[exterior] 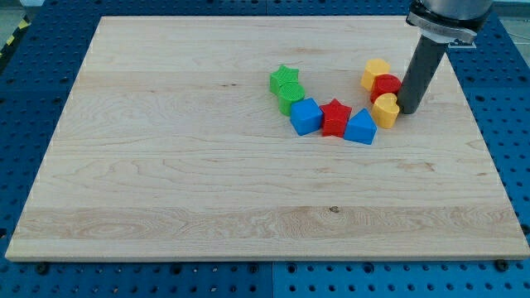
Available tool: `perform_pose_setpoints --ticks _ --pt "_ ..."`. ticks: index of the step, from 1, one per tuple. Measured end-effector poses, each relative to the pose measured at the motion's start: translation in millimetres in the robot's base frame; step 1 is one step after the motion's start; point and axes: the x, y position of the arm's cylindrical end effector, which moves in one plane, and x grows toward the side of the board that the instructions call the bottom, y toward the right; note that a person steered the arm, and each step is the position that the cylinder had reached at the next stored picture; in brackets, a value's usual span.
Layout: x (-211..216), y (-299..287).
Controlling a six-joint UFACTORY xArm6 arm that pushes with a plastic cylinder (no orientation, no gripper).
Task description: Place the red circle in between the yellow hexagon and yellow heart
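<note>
The red circle sits between two yellow blocks at the view's right: the yellow hexagon just above-left of it and the yellow heart just below it. All three touch or nearly touch. My tip rests on the board right beside the yellow heart, on its right, with the dark rod rising past the red circle's right side.
A curved row of blocks lies to the left: a green star, a green round block, a blue cube, a red star and a blue triangle. The wooden board rests on a blue perforated table.
</note>
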Motion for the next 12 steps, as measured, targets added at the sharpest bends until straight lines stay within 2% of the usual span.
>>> perform_pose_setpoints --ticks 3,4,6,8,10,12 --pt "7 -12" --pt "7 16" --pt "7 21" --pt "7 54" --pt "-30 54" --pt "-30 40"
